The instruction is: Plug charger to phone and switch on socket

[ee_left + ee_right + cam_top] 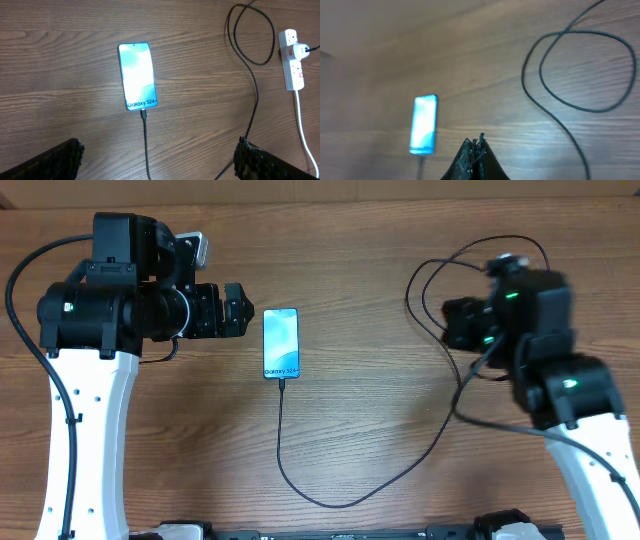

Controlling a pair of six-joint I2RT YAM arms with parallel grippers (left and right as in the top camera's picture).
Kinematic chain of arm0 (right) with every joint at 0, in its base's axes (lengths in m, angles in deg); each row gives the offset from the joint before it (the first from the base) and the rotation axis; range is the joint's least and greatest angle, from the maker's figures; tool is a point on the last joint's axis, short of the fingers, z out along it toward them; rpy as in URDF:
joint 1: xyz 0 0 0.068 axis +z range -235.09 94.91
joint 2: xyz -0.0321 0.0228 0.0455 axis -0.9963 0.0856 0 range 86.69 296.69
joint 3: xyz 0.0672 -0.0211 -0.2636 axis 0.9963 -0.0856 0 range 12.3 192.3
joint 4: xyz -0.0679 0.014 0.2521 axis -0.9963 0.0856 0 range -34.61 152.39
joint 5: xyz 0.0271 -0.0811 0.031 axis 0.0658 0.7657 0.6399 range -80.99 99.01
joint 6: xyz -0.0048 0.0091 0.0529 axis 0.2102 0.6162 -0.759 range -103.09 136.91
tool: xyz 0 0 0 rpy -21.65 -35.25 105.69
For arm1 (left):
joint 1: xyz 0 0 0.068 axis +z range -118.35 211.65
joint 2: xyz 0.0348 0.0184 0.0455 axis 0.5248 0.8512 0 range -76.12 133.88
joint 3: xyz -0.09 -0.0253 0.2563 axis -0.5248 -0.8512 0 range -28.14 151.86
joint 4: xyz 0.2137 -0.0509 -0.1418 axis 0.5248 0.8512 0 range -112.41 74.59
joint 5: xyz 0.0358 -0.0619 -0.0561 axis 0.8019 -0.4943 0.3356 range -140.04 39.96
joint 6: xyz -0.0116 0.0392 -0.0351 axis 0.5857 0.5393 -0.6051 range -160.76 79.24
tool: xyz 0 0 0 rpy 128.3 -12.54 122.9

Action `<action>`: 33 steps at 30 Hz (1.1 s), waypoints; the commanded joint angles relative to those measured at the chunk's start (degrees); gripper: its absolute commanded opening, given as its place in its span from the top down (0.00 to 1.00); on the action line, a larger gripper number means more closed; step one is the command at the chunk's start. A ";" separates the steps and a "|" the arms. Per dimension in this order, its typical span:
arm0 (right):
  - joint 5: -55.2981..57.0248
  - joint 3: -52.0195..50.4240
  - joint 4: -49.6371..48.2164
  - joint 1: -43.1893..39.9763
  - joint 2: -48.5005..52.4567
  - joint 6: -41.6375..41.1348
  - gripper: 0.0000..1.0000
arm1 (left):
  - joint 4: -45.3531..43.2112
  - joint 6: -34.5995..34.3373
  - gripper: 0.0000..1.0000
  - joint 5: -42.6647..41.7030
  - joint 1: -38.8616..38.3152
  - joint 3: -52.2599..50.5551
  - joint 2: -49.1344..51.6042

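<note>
A brown wood-grain tabletop (380, 410) filled the frame, with your two arms poised at either side. The slim rectangular smartphone with black edges and a lit blue-teal screen (281, 343) lay flat at the centre. The long thin black charger cable (146, 145) met its lower edge, and the small connector tip (143, 113) looked seated in the port, so that half of the job appeared done. From there the cable curved across the wood and looped toward the right side. There the small white oblong power strip with red markings (291, 75) lay well apart from the phone, with a white plug (300, 50) sitting in one outlet. The pictures did not show whether its switch was on; by this reading, that press was what was left to you. Your left gripper (240, 311) hovered just beside the phone, jaws spread wide with nothing between them. Your right gripper (475, 150) was pinched fully closed and empty, above the wood near the cable's loops.
</note>
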 commanded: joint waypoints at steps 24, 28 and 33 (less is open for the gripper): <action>12.07 0.17 7.85 4.55 0.44 6.36 0.00 | -0.17 0.61 0.01 0.13 -0.07 0.94 -0.70; 12.04 0.17 9.22 4.55 0.44 6.34 0.00 | -0.17 0.61 0.00 0.13 -0.07 0.94 -0.70; 12.04 0.17 8.66 4.55 0.44 6.36 0.00 | -0.17 0.61 0.00 0.13 -0.07 0.94 -0.70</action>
